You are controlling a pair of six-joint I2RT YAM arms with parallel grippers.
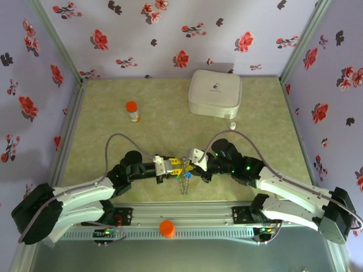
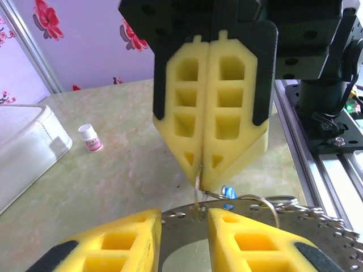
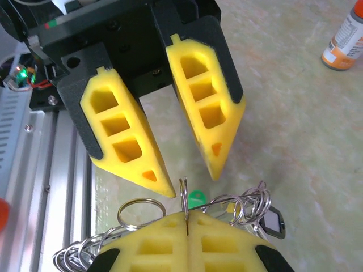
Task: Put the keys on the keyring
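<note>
Both grippers meet nose to nose at the table's near middle. My right gripper (image 3: pixel 187 218) (image 2: pixel 199 170) is shut on a thin split ring (image 3: pixel 184 190) that stands on edge out of its tips. My left gripper (image 2: pixel 182 220) (image 3: pixel 191 182) faces it, open, with its fingers (image 3: pixel 133 153) either side of that ring and apart from it. A bunch of keys hangs under the right gripper's tips: a green head (image 3: pixel 197 198), a black head (image 3: pixel 273 222) and a blue head (image 2: pixel 228 191), tangled in more silver rings (image 3: pixel 249 203). The beaded keyring chain (image 2: pixel 317 214) (image 1: pixel 184 187) droops below.
An orange-capped bottle (image 1: pixel 132 110) stands at the back left, a white rounded box (image 1: pixel 215 93) at the back middle, and a tiny white vial (image 1: pixel 232 124) in front of it. The aluminium rail (image 1: pixel 187 218), with an orange knob (image 1: pixel 167 228), runs along the near edge.
</note>
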